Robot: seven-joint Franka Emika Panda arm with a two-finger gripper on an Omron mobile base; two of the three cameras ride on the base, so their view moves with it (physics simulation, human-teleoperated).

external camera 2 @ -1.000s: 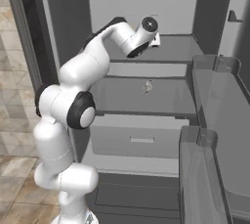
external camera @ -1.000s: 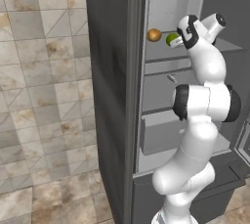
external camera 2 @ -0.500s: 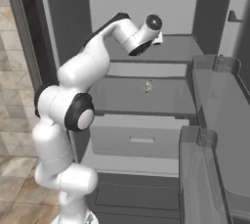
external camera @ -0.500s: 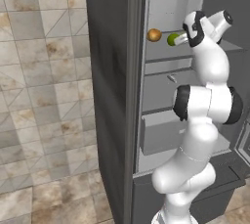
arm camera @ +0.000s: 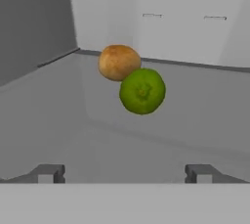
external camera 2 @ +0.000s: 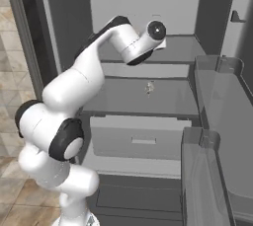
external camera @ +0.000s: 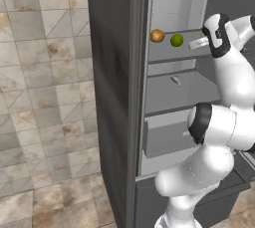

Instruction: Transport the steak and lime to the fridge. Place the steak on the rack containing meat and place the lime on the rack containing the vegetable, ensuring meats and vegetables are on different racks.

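Observation:
The green lime [arm camera: 142, 91] rests on the fridge's upper rack [arm camera: 68, 120], a small gap from the orange-brown vegetable [arm camera: 119, 62] just behind it. My gripper [arm camera: 124, 174] is open and empty, a short way back from the lime. In the left base view the lime [external camera: 177, 40] lies right of the vegetable [external camera: 157, 35], with my gripper [external camera: 196, 44] further right. The small pale meat [external camera 2: 148, 88] lies on the middle rack [external camera 2: 118, 99] one level down, also seen as the meat [external camera: 175, 79]. The steak is out of view.
The fridge [external camera: 114, 97] stands open with its dark side wall on my left. A pale drawer [external camera 2: 141, 141] sits under the middle rack. Door bins [external camera 2: 217, 136] jut out on the right. A tiled wall [external camera: 45, 97] is left of the fridge.
The gripper has opened and let go of the lime, which now rests on the upper rack. The hand has drawn back to the right, away from it.

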